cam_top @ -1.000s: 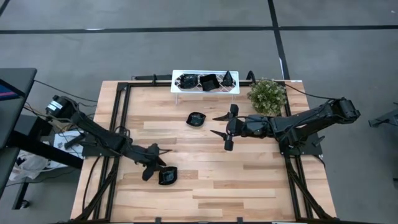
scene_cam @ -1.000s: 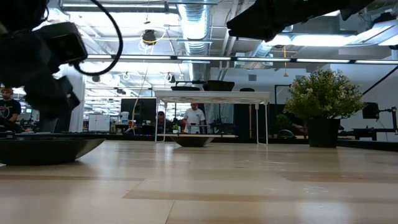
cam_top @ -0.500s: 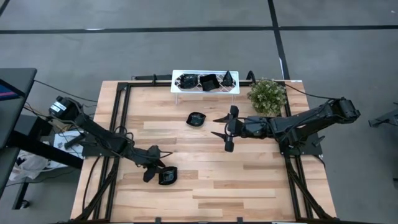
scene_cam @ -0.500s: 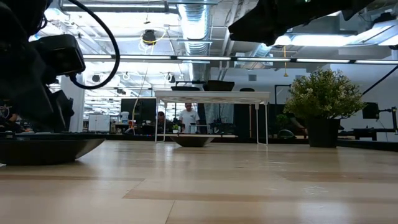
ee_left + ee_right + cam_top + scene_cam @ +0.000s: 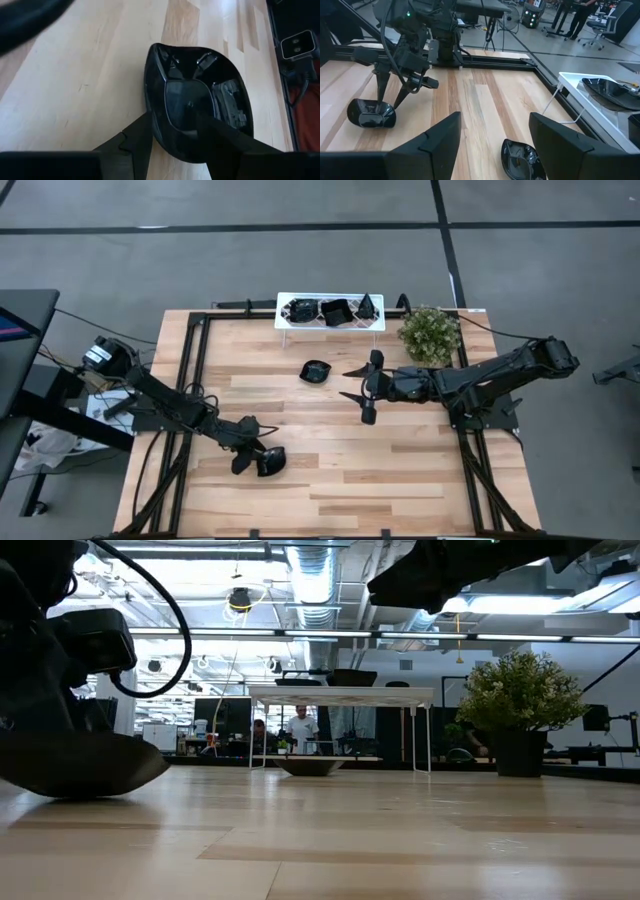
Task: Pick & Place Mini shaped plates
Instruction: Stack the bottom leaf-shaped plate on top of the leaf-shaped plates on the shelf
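A glossy black mini shaped plate (image 5: pixel 200 100) stands tipped on the wood near the table's front left, its hollow facing right (image 5: pixel 370 114). My left gripper (image 5: pixel 254 461) is open and reaches down over the plate's left rim, one finger on each side of it. A second black plate (image 5: pixel 316 371) lies flat at the table's middle. Three more sit in the white tray (image 5: pixel 330 311) at the far edge. My right gripper (image 5: pixel 357 385) hangs open above the table, right of the middle plate, with nothing between its fingers. My left gripper straddles the plate's raised left rim (image 5: pixel 155 125), slanting down from the table's left. One finger (image 5: pixel 137 145) lies against the outer wall and the other (image 5: pixel 220 135) reaches inside the hollow, with a wide gap between them. The plate is tilted, its lower right side on the wood (image 5: pixel 120 785).
A small green plant (image 5: pixel 430 335) in a dark pot stands at the far right, beside the tray on its thin legs (image 5: pixel 340 695). A black frame (image 5: pixel 195 380) runs along the table's left, right and far sides. Bare wood lies between the two loose plates.
My left gripper has sunk onto the front-left plate. The plate, flat on the wood a second ago, has tipped up on its right side, its left rim lifted.
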Robot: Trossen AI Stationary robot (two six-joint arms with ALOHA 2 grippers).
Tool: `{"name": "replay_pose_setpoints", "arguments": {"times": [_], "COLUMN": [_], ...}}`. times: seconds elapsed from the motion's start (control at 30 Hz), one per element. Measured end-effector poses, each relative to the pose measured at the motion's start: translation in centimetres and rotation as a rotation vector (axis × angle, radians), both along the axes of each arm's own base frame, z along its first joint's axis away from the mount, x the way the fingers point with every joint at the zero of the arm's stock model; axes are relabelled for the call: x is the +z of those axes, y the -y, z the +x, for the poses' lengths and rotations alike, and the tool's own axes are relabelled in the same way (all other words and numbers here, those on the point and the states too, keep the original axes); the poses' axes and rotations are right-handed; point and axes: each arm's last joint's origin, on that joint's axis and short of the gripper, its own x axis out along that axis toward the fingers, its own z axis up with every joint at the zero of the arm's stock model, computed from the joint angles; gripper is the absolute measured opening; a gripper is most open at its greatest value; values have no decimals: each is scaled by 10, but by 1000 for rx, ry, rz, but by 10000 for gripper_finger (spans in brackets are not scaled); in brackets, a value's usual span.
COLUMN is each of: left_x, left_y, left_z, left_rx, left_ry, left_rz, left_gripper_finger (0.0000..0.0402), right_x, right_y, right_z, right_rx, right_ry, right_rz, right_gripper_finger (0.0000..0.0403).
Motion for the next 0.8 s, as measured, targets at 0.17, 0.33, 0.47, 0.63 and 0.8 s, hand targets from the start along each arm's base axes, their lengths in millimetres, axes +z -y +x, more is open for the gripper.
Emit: {"name": "replay_pose_setpoints", "arguments": {"times": [0.17, 0.33, 0.47, 0.63, 0.8], "left_x": [0, 0, 0, 0, 0], "left_y": [0, 0, 0, -1, -4], "left_z": [0, 0, 0, 0, 2], "left_rx": [0, -2, -13, -5, 19], "left_ry": [3, 4, 11, 14, 17], "left_rz": [-2, 1, 17, 31, 37], "left_gripper_finger": [152, 152, 152, 152, 152], "right_x": [0, 0, 0, 0, 0], "right_y": [0, 0, 0, 0, 0], "right_z": [0, 0, 0, 0, 0], "right_rx": [0, 0, -1, -1, -1], "right_ry": [0, 0, 0, 0, 0], "right_rz": [0, 0, 0, 0, 0], "right_gripper_finger": [230, 230, 230, 230, 230]}}
